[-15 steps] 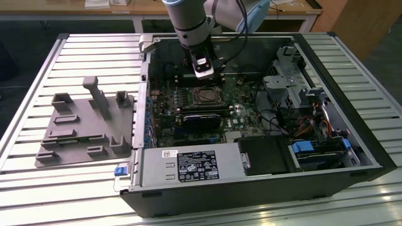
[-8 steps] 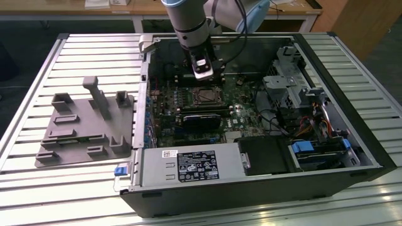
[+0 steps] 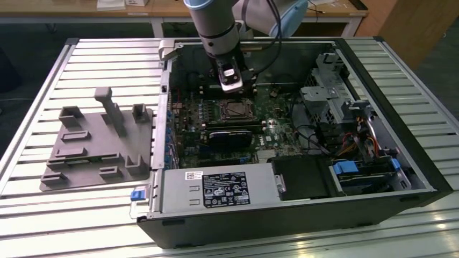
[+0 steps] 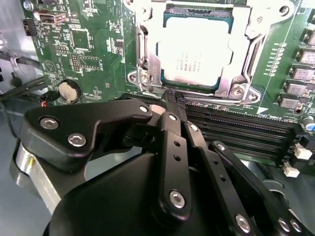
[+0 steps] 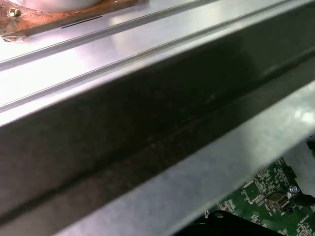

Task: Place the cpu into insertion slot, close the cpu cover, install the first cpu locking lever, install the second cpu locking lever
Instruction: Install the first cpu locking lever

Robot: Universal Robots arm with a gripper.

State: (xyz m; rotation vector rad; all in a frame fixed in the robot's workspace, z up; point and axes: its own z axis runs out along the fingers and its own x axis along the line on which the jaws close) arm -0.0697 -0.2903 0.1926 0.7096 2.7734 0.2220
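The cpu lies under the lowered cover. The gripper, its fingers pinched together, sits at the cover's edge.

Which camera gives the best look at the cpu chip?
The second wrist view: the cpu sits close up, its silvery face plain inside the cpu cover. In the exterior view it is a tiny square near the tool. The first wrist view faces the case wall and a corner of green board.

cpu in insertion slot
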